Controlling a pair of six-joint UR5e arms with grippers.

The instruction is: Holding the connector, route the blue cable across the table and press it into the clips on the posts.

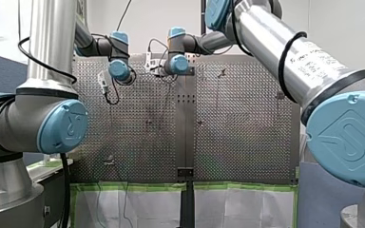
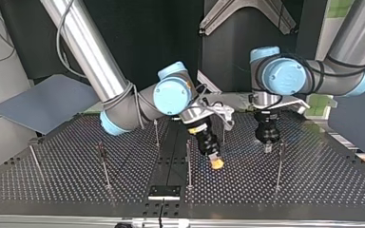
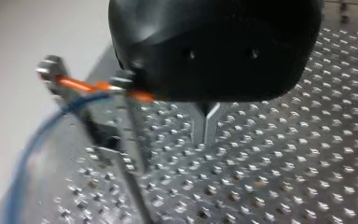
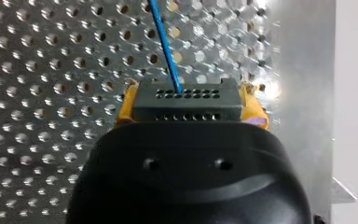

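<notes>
Right gripper (image 2: pixel 215 160), just right of centre in the top view; yellow pads (image 4: pixel 124 107) clamped on the dark connector (image 4: pixel 186 106); the blue cable (image 4: pixel 165 46) leaves the connector's perforated face and runs ahead over the perforated table (image 2: pixel 313 171). Left gripper (image 3: pixel 206 123), further right in the top view; metal fingers pressed together on nothing, tips well above the table; beside it a blurred orange clip (image 3: pixel 81 85), with blue cable curving beneath.
</notes>
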